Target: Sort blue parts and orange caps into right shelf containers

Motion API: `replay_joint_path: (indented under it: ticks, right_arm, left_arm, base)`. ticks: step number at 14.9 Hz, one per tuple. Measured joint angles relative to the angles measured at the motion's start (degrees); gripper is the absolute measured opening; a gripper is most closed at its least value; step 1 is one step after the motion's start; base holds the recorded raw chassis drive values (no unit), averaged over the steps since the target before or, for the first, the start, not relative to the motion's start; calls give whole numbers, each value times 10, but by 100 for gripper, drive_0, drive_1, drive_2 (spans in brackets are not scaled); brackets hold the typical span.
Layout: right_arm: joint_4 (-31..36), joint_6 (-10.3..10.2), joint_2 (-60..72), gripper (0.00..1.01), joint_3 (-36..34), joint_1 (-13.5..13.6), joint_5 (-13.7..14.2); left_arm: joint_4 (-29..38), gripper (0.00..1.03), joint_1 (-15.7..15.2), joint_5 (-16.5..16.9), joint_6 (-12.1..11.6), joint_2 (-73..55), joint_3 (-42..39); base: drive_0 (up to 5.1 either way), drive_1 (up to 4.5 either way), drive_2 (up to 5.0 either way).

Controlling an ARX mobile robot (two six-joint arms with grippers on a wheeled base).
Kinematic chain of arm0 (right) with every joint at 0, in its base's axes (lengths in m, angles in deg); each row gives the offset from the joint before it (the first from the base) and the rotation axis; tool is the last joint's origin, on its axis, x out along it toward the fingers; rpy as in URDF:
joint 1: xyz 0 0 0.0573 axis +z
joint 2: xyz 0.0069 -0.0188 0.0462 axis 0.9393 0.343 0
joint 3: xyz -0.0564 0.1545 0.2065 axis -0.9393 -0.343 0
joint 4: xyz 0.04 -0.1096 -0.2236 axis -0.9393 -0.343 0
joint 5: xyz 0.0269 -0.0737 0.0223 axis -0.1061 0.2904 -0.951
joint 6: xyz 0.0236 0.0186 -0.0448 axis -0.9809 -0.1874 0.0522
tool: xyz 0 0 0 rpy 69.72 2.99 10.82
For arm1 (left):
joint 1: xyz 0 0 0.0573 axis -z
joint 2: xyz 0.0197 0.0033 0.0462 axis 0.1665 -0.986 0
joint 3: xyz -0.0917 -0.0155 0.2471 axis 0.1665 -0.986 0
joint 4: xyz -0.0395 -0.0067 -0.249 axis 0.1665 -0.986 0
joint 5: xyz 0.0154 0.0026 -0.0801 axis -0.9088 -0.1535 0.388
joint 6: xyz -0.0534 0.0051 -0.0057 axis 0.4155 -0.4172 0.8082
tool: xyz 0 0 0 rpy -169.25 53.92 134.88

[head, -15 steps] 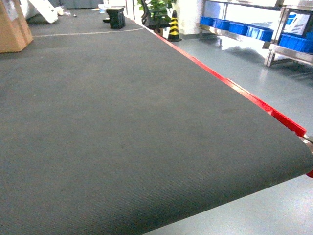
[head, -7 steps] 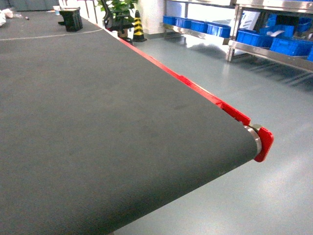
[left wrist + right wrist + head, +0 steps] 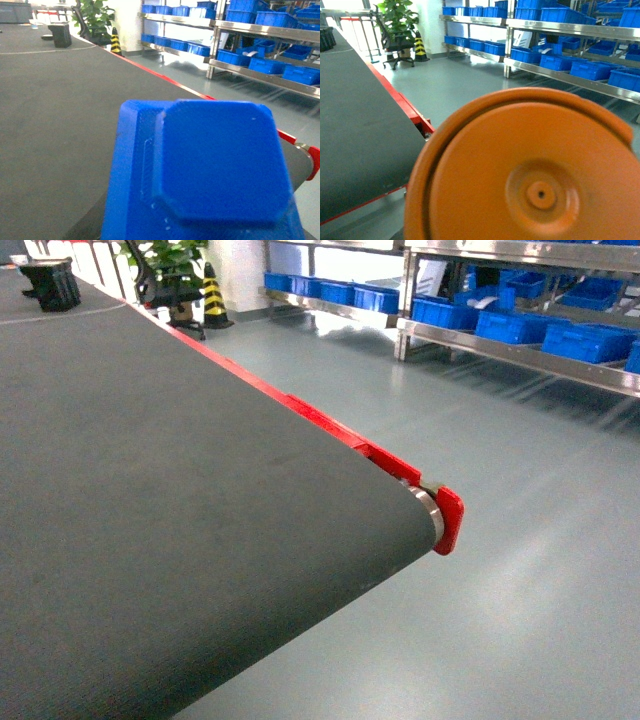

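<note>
The head view is swinging right, bringing the bins (image 3: 505, 325) nearer while a blue part (image 3: 210, 170) and orange cap (image 3: 525, 170) fill the wrist views; both jaws are gripping.

You are looking at a conveyor belt (image 3: 150, 490) of matt, dark, finely ribbed fabric-like material, edged by a glossy red painted rail (image 3: 300, 412) with a bright metal roller (image 3: 430, 512) at its end. The blue part (image 3: 210, 170) and orange cap (image 3: 530, 170) are smooth plastic with a soft sheen. The floor (image 3: 500, 540) is polished and reflective, the shelf (image 3: 520, 355) shiny bare metal, its bins (image 3: 585, 340) glossy blue plastic.
</note>
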Motion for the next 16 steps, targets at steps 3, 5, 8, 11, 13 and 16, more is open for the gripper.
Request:
replay_joint_path:
  ticks: [3, 5, 8, 11, 13, 16]
  right_arm:
    - [0, 0, 0, 45, 0, 0, 0]
    - [0, 0, 0, 45, 0, 0, 0]
    - [0, 0, 0, 45, 0, 0, 0]
    - [0, 0, 0, 45, 0, 0, 0]
    - [0, 0, 0, 45, 0, 0, 0]
    - [0, 0, 0, 45, 0, 0, 0]
  left_arm:
    - [0, 42, 0, 0, 0, 0, 0]
    - [0, 42, 0, 0, 0, 0, 0]
    - [0, 42, 0, 0, 0, 0, 0]
    - [0, 42, 0, 0, 0, 0, 0]
    - [0, 42, 0, 0, 0, 0, 0]
    - [0, 42, 0, 0, 0, 0, 0]
  base:
    - [-153, -153, -153]
    - [-153, -153, -153]
    - [-153, -153, -153]
    - [-153, -153, -153]
    - [-153, -153, -153]
    - [-153, -153, -153]
